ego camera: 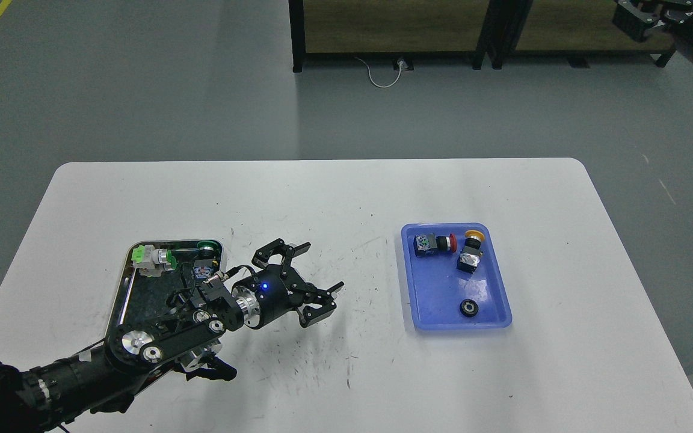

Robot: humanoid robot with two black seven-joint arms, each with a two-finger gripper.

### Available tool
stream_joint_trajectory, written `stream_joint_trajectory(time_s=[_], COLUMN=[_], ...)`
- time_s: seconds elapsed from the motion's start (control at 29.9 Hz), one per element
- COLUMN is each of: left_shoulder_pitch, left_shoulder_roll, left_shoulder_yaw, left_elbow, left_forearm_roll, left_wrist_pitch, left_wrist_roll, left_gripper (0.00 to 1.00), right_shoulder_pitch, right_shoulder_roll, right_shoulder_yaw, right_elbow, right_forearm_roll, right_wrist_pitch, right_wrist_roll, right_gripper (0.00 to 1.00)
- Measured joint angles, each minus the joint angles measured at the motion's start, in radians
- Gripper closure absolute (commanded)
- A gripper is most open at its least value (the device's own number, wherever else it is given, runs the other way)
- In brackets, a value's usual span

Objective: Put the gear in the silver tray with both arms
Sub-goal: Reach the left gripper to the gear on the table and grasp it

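White table (334,198) fills mid-frame, grey floor behind. Left gripper (304,282) at lower left centre, fingers spread, empty, just right of silver tray (119,288) at lower left. Gear (468,308) sits in blue tray (497,282), right of centre, well apart from it. Right gripper (638,18) at upper right corner, cannot tell its state.

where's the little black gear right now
In the head view the black gear lies in the blue tray on the table's right side, near the tray's front edge, below the red and yellow push buttons.
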Motion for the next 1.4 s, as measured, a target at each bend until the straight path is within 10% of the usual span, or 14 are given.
stream_joint_trajectory(time_s=[0.97,1.4], left_shoulder_pitch=[0.059,0.067], left_shoulder_roll=[-0.058,-0.058], left_shoulder_yaw=[0.000,0.012], left_elbow=[0.126,0.127], left_forearm_roll=[-0.083,-0.140], left_wrist_pitch=[0.028,0.015], left_wrist_roll=[-0.005,-0.001], left_gripper=[0.03,0.27], right_shoulder_pitch=[-0.013,-0.013], right_shoulder_roll=[0.020,0.022], right_shoulder_yaw=[-0.001,-0.002], right_elbow=[-0.010,-0.009], right_forearm_roll=[-0.015,-0.019], right_wrist_pitch=[0.000,0.001], right_wrist_roll=[0.000,0.002], right_gripper=[0.11,0.11])
